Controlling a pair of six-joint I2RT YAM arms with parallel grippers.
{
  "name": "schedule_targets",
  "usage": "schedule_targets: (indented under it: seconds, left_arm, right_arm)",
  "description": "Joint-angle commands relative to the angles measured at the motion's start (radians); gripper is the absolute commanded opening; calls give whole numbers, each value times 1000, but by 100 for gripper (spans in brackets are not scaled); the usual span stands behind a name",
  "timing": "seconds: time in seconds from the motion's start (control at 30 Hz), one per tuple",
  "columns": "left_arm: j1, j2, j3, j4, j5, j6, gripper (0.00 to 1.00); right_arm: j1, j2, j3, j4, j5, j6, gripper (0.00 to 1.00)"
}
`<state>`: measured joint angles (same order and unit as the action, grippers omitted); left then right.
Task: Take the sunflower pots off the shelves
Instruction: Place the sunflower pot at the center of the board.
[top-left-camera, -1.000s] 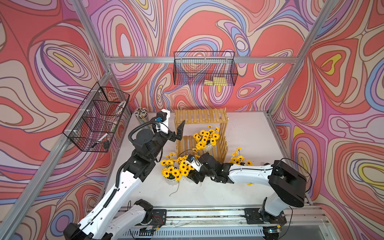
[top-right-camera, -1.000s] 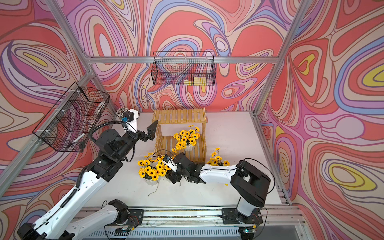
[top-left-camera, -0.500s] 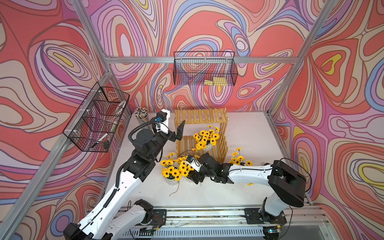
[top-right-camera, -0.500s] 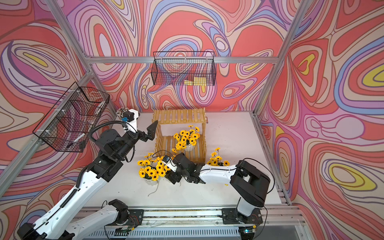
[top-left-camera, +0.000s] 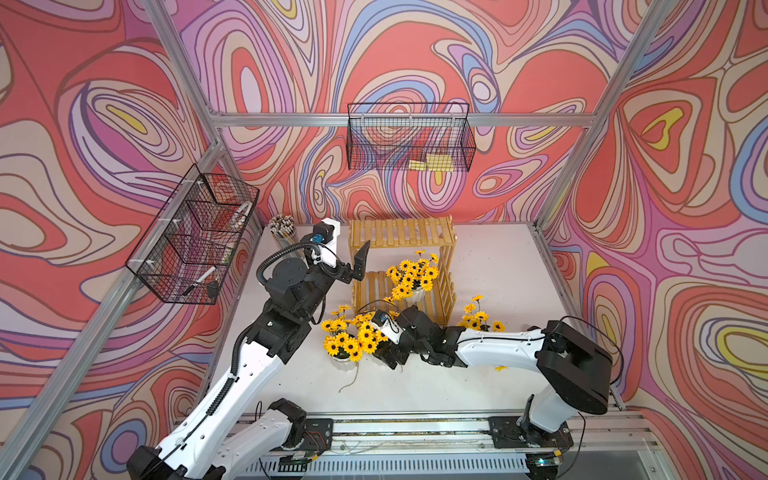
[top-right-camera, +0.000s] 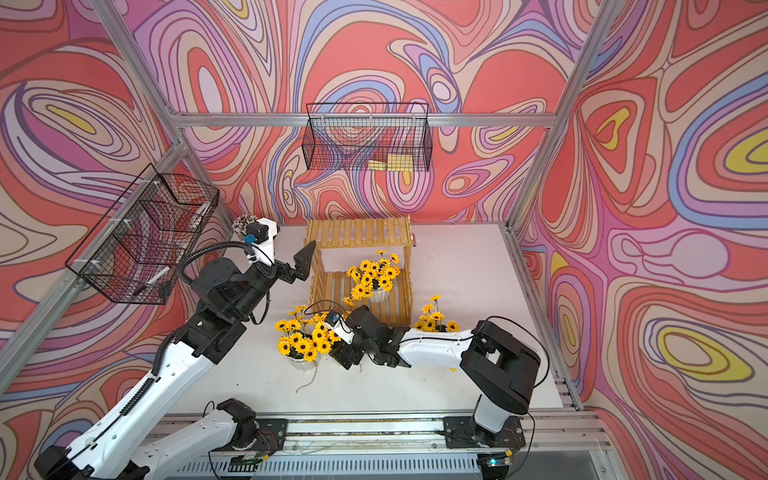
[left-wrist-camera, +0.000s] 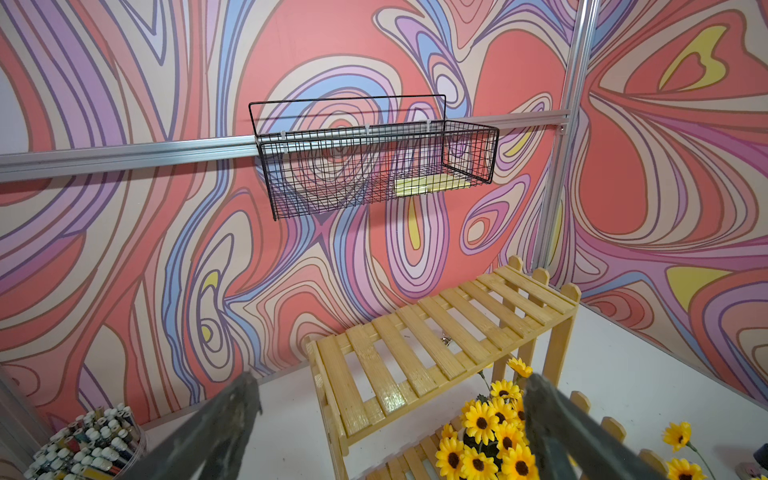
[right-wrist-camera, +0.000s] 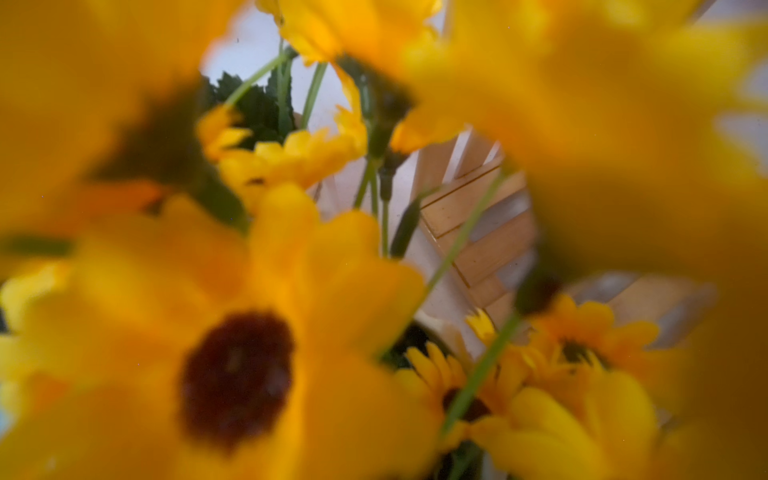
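White table (top-left-camera: 490, 266) carries the shelves (top-left-camera: 401, 232), whose lower tier holds one sunflower pot (top-left-camera: 409, 278); another pot (top-left-camera: 478, 322) stands just right of the shelves, half behind the right arm (top-left-camera: 494, 353), and more pots (top-left-camera: 347, 345) crowd in front. Back wire basket (top-left-camera: 409, 137) holds yellow pads (top-left-camera: 432, 161), side basket (top-left-camera: 191, 245) a marker (top-left-camera: 199, 278), and a cup (top-left-camera: 282, 230) pencils. Left claw (top-left-camera: 358, 266) hangs spread beside the top tier; right claw (top-left-camera: 388, 359) is buried in blooms, its wrist view only blurred petals, so its grip cannot be told.
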<state>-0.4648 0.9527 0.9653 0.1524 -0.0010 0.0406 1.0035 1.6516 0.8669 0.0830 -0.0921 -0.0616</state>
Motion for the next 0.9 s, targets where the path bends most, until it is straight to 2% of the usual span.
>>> schedule_targets:
  seconds: [0.0,0.37,0.77,0.87]
  left_arm:
    - [5,-10,19,-8,4,4,100]
    - [4,-12,17,-4,1,3,100]
    - [4,1,14,12,-8,10,100]
    - [5,6,19,13,-2,6,100]
  right_arm:
    - [7,-24,30,32,-11,-1,98]
    - [9,-56,46,12,13,11,98]
    - [8,-221,28,3,31,40,98]
    - [6,-259,50,-24,79,61,98]
